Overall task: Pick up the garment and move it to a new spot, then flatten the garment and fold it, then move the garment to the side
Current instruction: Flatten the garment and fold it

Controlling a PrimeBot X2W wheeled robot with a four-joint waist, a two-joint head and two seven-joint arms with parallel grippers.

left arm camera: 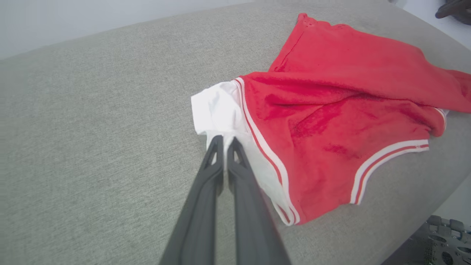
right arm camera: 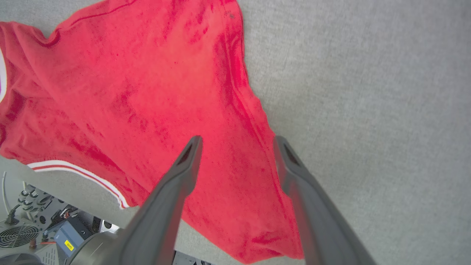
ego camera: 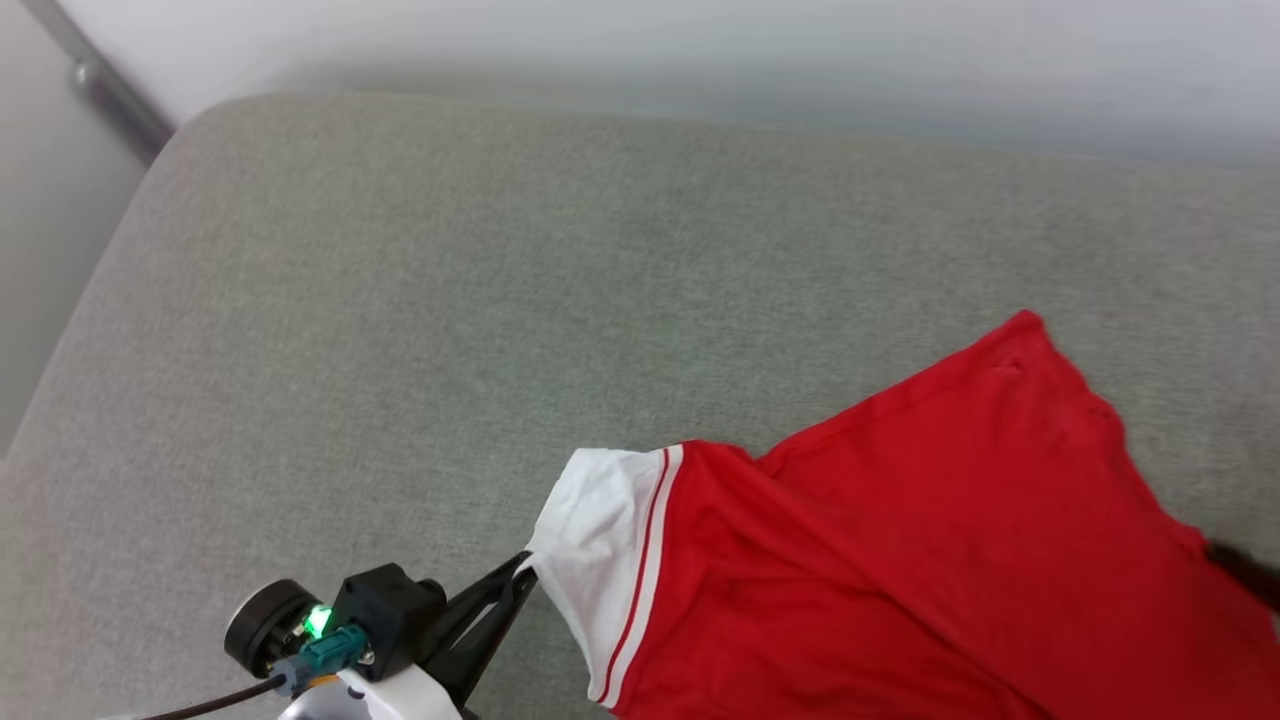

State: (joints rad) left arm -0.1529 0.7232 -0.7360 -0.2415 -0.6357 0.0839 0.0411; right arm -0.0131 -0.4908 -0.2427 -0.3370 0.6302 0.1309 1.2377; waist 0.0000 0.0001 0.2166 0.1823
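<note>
The garment (ego camera: pixel 900 560) is a red jersey with a white sleeve (ego camera: pixel 595 530) and red-white striped trim. It lies crumpled on the grey cushion (ego camera: pixel 500 300), at the lower right of the head view. My left gripper (left arm camera: pixel 224 141) is shut on the edge of the white sleeve (left arm camera: pixel 220 110), with the red body (left arm camera: pixel 331 110) spreading away to its right. My right gripper (right arm camera: pixel 237 141) hangs open just above the garment's red hem area (right arm camera: pixel 147 92), and nothing is pinched between its fingers. One of its dark fingers (ego camera: pixel 1245 570) pokes in at the head view's right edge.
The cushion's rounded far-left corner (ego camera: pixel 190 130) meets a pale wall with a grey rail (ego camera: pixel 100 85). Bare cushion stretches left of and beyond the garment. The robot's base with its fan and cables (right arm camera: pixel 33 228) sits below the cushion's near edge.
</note>
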